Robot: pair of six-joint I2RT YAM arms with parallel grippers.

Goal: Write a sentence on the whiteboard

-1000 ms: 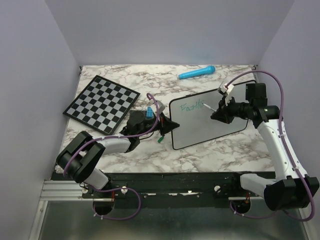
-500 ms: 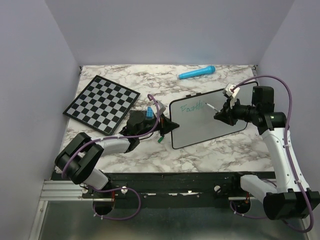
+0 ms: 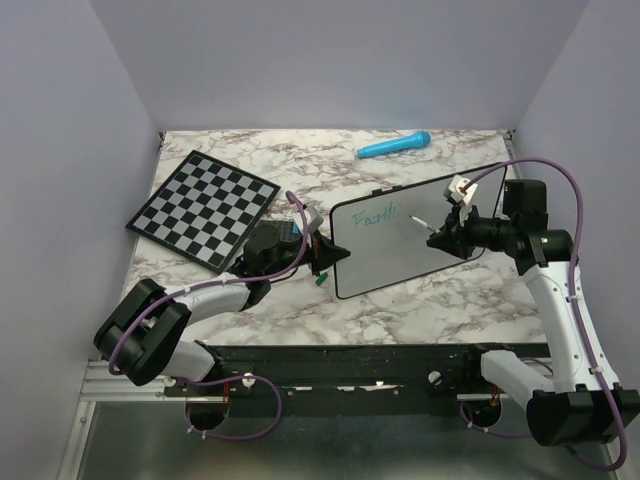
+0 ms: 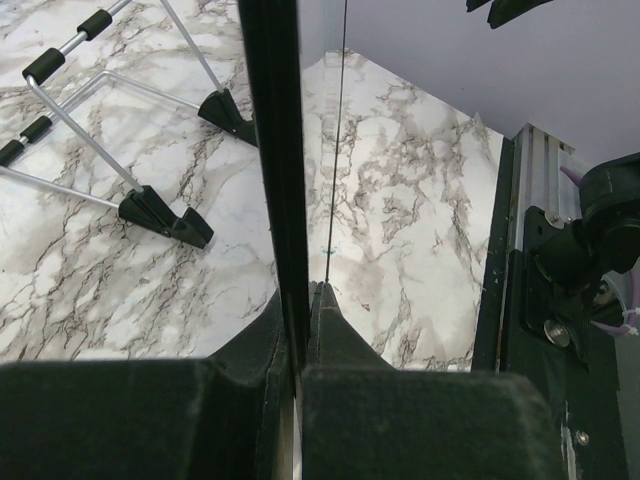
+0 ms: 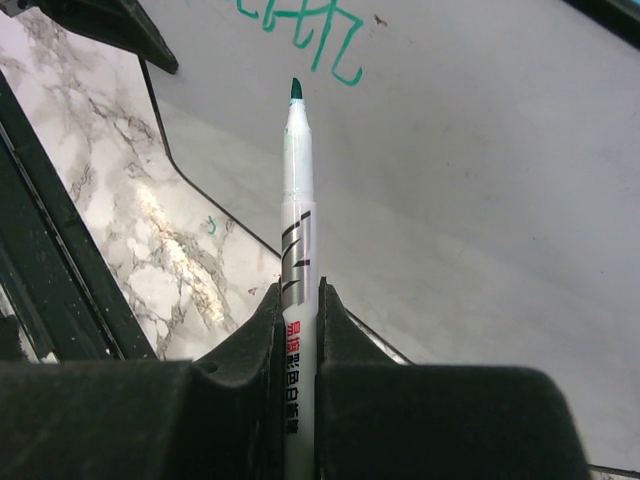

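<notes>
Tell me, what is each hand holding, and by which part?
The right hand grips a green marker by its barrel; the left hand clamps the whiteboard by its framed edge.

Our left arm [image 3: 215,292] lies low and outstretched, its black two-finger left gripper [image 3: 326,255] clamped on the left edge of the black-framed white whiteboard [image 3: 420,262]. Our right arm [image 3: 560,300] bends inward, its right gripper [image 3: 445,238] pinching a slim white green-tipped marker [image 5: 298,200].

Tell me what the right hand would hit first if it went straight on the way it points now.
Most likely the whiteboard. The right hand grips a marker aimed at its white face, so its tip would land first, near the green writing. How near the tip is, I cannot tell.
</notes>
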